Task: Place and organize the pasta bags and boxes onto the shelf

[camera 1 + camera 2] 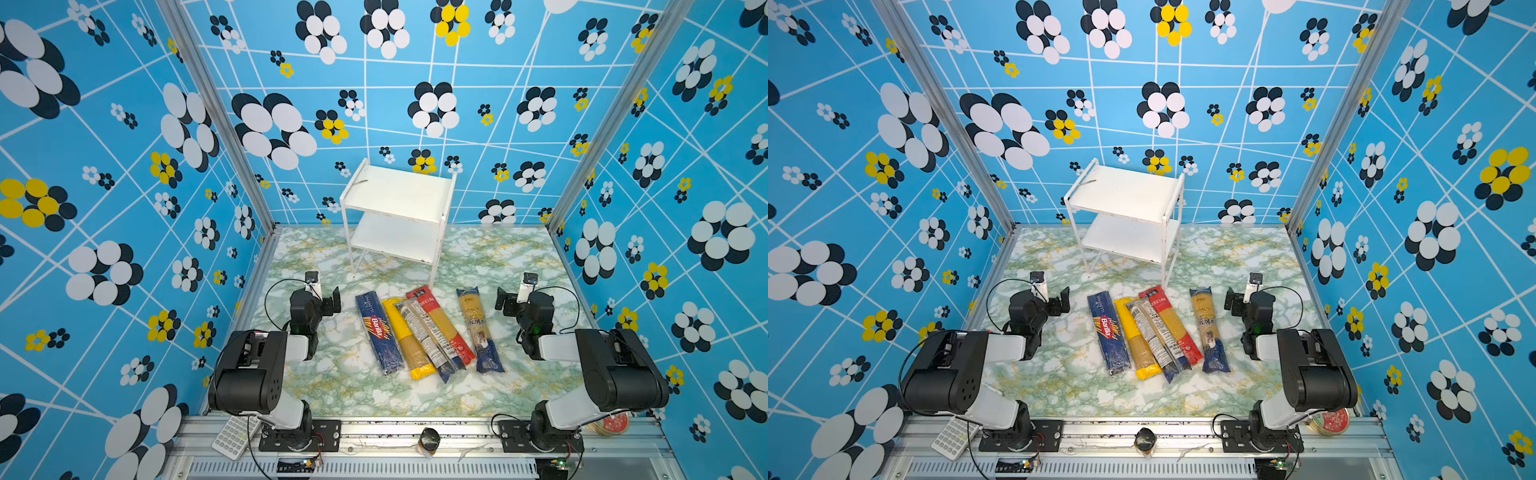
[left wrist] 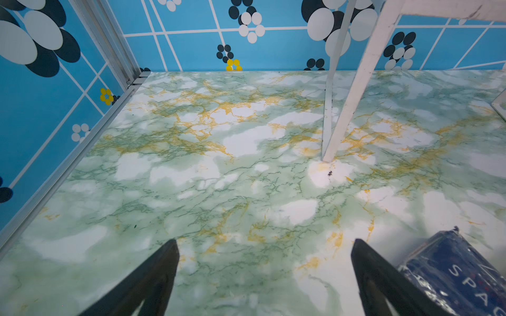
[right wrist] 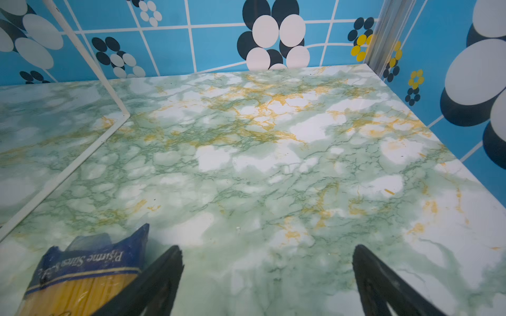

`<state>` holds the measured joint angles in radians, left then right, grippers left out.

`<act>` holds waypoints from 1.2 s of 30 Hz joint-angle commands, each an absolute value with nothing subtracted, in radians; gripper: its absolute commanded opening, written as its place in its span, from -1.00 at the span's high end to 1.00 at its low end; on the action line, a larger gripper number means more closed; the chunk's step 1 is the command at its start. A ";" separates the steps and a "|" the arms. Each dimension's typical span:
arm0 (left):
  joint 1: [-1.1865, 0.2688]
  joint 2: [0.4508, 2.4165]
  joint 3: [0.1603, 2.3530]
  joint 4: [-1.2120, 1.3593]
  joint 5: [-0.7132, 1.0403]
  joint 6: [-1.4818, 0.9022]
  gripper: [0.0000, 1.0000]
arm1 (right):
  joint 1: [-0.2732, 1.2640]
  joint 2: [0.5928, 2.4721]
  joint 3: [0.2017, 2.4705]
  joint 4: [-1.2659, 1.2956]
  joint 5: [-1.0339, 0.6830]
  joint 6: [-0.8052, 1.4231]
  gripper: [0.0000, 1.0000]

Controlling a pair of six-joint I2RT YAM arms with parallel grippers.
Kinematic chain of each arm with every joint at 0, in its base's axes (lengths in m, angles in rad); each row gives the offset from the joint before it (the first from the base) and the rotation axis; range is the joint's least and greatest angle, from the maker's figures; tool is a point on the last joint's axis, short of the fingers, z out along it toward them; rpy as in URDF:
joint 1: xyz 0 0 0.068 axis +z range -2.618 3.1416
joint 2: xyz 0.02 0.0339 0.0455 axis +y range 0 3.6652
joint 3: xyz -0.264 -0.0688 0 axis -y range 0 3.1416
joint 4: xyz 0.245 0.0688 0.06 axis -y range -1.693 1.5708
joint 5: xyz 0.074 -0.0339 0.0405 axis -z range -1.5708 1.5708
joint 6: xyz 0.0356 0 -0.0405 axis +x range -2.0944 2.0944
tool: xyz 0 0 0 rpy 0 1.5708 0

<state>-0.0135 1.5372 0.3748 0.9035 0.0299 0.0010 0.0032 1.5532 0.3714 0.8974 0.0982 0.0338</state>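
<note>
**Task not begun: no pack was shelved.** Left jaws, apart and empty, stood at 9 o'clock of the packs. The packs were a dark blue Barilla plastic bag, yellow plastic bag, white-labelled blue-ended clear bag, red-ended clear bag and gold-labelled blue-ended clear bag, flat on the green-marbled desk. Right jaws, likewise apart, stood at 3 o'clock. The small white two-tier shelf, at 12 o'clock, held nothing.

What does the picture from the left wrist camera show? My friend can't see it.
The left tool hangs open over the green-and-white marble table, with nothing between its two black fingers. The end of the dark blue spaghetti bag lies close beside one finger, and a white shelf leg stands farther off, before a blue flowered wall.
</note>
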 commanded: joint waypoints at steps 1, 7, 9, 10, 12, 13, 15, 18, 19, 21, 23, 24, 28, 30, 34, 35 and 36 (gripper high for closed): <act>-0.017 1.547 0.389 0.902 0.027 0.003 -0.99 | -0.003 1.549 0.387 0.899 0.092 0.036 -0.99; -0.017 1.546 0.388 0.904 0.027 0.003 -0.98 | -0.003 1.549 0.389 0.899 0.094 0.036 -0.99; -0.017 1.546 0.389 0.902 0.028 0.003 -0.98 | -0.002 1.549 0.388 0.899 0.093 0.037 -0.99; -0.018 1.546 0.389 0.904 0.028 0.003 -0.99 | -0.002 1.549 0.388 0.899 0.094 0.036 -0.98; -0.017 1.546 0.389 0.903 0.028 0.003 -0.98 | -0.002 1.549 0.388 0.899 0.093 0.037 -0.98; -0.017 1.546 0.388 0.904 0.026 0.003 -0.98 | -0.002 1.549 0.388 0.899 0.093 0.037 -0.99; -0.017 1.547 0.388 0.904 0.029 0.003 -0.99 | -0.003 1.549 0.388 0.899 0.093 0.038 -0.99; -0.015 1.546 0.389 0.901 0.031 0.002 -0.98 | -0.002 1.549 0.388 0.899 0.094 0.038 -0.98; -0.014 1.546 0.389 0.900 0.034 0.002 -0.98 | -0.003 1.549 0.387 0.899 0.094 0.038 -0.99; -0.014 1.546 0.389 0.900 0.035 0.002 -0.98 | -0.002 1.548 0.388 0.899 0.094 0.037 -0.99; -0.014 1.546 0.389 0.900 0.035 0.001 -0.98 | -0.002 1.549 0.388 0.899 0.094 0.038 -0.99; -0.014 1.546 0.388 0.900 0.035 0.002 -0.98 | -0.003 1.549 0.388 0.899 0.094 0.038 -0.98; -0.011 1.546 0.389 0.900 0.041 0.000 -0.98 | -0.002 1.549 0.388 0.900 0.094 0.038 -0.99; -0.012 1.546 0.388 0.900 0.034 0.000 -0.98 | -0.002 1.549 0.388 0.899 0.094 0.037 -0.98; -0.033 1.548 0.383 0.912 -0.056 -0.003 -0.99 | -0.002 1.549 0.388 0.899 0.095 0.037 -0.98; -0.035 1.548 0.382 0.916 -0.067 -0.005 -0.98 | -0.001 1.548 0.388 0.899 0.095 0.035 -0.98; -0.035 1.548 0.381 0.917 -0.079 -0.008 -0.99 | -0.002 1.548 0.388 0.897 0.095 0.034 -0.98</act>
